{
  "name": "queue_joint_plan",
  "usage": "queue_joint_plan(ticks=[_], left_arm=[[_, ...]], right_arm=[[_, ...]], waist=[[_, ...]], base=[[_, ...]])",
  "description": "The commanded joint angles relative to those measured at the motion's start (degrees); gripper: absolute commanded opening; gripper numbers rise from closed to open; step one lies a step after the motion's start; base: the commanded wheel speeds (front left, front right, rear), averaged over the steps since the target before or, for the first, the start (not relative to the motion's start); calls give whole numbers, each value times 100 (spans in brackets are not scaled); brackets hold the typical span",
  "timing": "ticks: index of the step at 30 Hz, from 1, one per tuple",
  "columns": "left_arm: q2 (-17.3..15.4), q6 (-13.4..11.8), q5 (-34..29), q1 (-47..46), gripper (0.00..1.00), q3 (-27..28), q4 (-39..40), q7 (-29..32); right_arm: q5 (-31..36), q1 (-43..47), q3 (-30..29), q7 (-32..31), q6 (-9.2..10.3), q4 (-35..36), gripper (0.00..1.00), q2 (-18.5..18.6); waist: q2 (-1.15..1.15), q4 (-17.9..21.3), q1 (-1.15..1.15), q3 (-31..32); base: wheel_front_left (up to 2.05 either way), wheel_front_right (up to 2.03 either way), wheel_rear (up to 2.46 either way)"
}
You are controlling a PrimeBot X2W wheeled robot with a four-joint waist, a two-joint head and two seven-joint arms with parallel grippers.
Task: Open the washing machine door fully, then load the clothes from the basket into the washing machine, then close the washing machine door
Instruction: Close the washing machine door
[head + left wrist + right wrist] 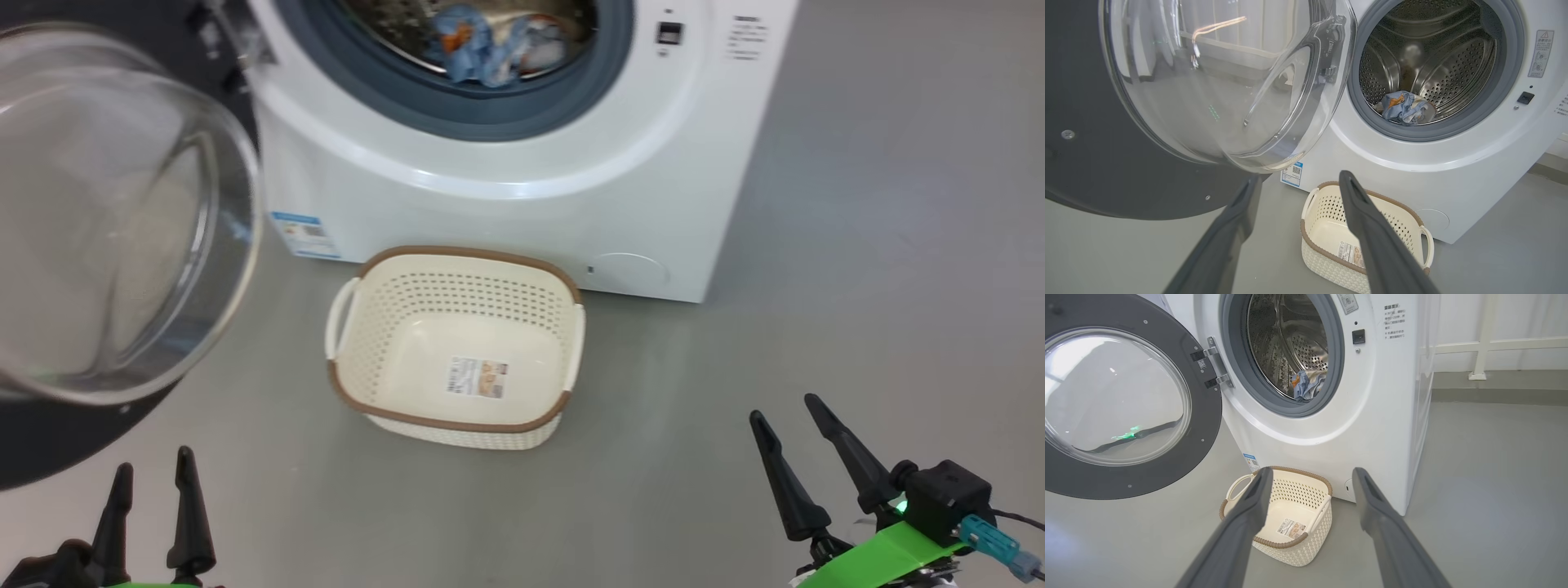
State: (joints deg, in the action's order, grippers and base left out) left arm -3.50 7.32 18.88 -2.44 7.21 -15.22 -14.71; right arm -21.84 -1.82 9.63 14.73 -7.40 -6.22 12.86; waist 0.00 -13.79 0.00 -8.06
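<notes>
The washing machine [506, 204] stands with its door [106, 220] swung wide open to the left. The clothes [490, 45], a blue bundle with orange print, lie inside the steel drum [1429, 61]; the clothes [1406, 108] rest near the grey seal. The basket [367, 327] sits on the floor in front of the machine, holding nothing but its paper label. My left gripper [155, 461] is open at the lower left, below the door. My right gripper [784, 408] is open at the lower right, apart from the basket [1314, 535].
The open door [1126, 404] juts out over the grey floor [882, 245] on the left, close above my left gripper. To the machine's right runs bare floor up to a white wall with a railing [1482, 343].
</notes>
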Motion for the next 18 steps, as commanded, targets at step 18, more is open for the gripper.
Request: queue_joint_plan(ticks=[18], left_arm=[[50, 17, 144, 380, 100, 354, 109, -29]], right_arm=[[-256, -546, 1001, 27, -9, -177, 100, 346]], waist=[[0, -1560, 0, 242]], base=[[0, 0, 0]])
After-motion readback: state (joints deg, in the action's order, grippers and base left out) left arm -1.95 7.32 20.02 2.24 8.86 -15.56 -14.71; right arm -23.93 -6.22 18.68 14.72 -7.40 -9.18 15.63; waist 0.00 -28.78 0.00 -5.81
